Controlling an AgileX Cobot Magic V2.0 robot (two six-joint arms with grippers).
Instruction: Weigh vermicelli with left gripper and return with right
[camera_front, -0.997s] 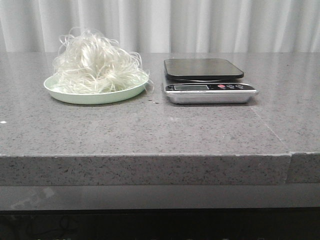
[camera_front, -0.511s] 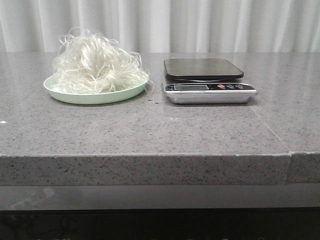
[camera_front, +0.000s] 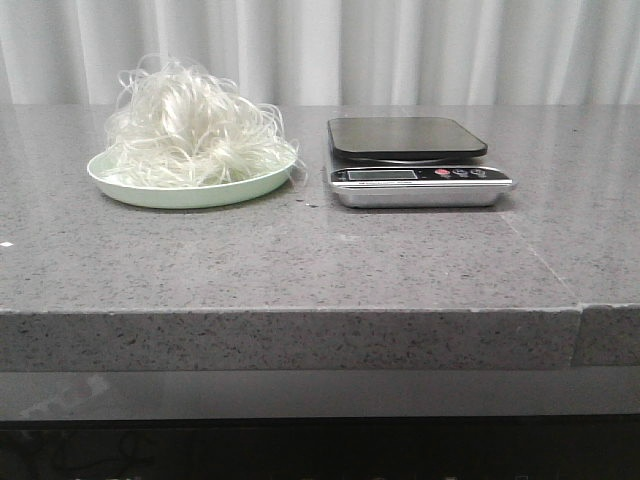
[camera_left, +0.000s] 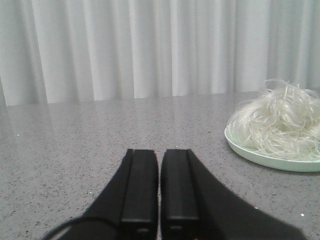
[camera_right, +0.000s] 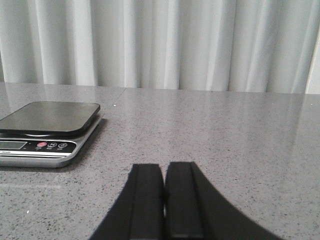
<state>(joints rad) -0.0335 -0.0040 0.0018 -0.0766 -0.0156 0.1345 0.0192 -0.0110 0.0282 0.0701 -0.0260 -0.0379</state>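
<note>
The vermicelli (camera_front: 190, 125) sits in a loose, fluffy white heap on a pale green plate (camera_front: 180, 193), toward the left side of the grey speckled surface (camera_front: 320, 260) in the front view. A few strands hang over the plate's right edge. Just beside the plate, to its right, stands a kitchen scale (camera_front: 415, 160) with a dark, bare weighing platform on top and a silver front panel carrying a small display and a row of buttons. Plate and scale are near each other but not touching. A white pleated curtain (camera_front: 400, 50) hangs behind the surface.

Neither arm shows in the front view. In the left wrist view the left gripper (camera_left: 159, 187) hovers low over the bare surface, its black jaws closed together with only a thin line between them and nothing held; the noodles and plate lie well apart from it. In the right wrist view the right gripper (camera_right: 164, 200) likewise has its jaws pressed shut and empty, with the scale off to one side ahead of it.
</note>
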